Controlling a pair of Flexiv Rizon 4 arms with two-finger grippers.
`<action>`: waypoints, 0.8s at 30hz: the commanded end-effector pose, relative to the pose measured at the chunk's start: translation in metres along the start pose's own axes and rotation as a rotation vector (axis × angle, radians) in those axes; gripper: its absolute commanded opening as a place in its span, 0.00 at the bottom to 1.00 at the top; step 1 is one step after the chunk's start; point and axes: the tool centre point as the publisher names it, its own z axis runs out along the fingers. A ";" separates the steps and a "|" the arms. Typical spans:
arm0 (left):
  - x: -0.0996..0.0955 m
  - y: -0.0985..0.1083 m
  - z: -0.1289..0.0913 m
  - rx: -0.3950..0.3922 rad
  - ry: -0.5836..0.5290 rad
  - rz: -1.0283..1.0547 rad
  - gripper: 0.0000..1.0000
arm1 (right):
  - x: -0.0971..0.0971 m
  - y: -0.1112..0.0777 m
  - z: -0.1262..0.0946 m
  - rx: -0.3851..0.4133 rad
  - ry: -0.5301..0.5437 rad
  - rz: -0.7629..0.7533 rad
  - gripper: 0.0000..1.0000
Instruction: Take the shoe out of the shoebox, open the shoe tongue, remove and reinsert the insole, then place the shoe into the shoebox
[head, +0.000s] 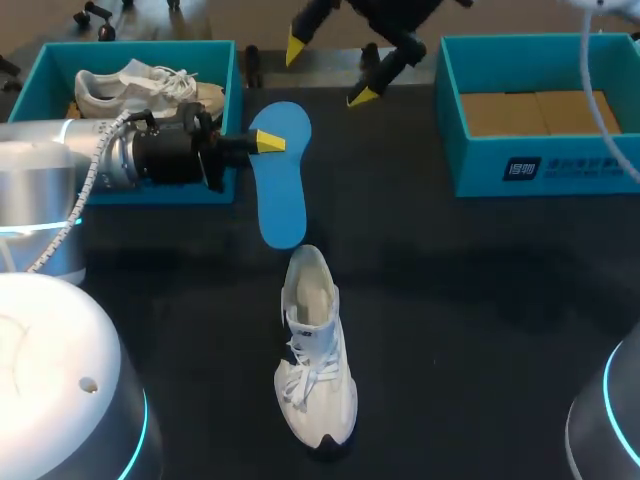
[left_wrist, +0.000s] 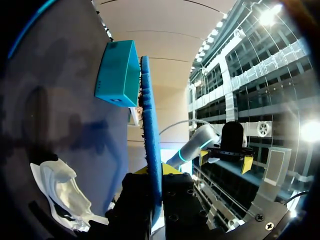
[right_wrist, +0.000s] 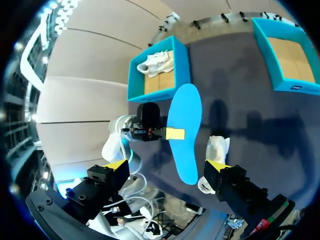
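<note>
Now, smooth bright-blue insole, foot-shaped, clamped in left end effector; right end effector wide apart.

A dark table is seen, its surface plain and matte. At its far right an open teal right box is set, well apart from the left box. Its floor is covered by brown cardboard, laid in flat panels side by side, and a small dark label is borne on its near wall. A spare shoe, white with white laces, is laid along the far wall inside the left box.
</note>
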 end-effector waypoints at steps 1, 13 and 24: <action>0.001 0.001 0.000 0.001 -0.003 0.000 0.00 | -0.006 0.001 0.007 -0.011 0.419 -0.011 1.00; 0.001 0.001 0.000 0.001 -0.003 0.000 0.00 | -0.016 0.007 0.017 0.013 0.513 0.010 1.00; 0.001 0.001 0.000 0.001 -0.003 0.000 0.00 | -0.027 0.010 0.034 0.030 0.576 0.036 1.00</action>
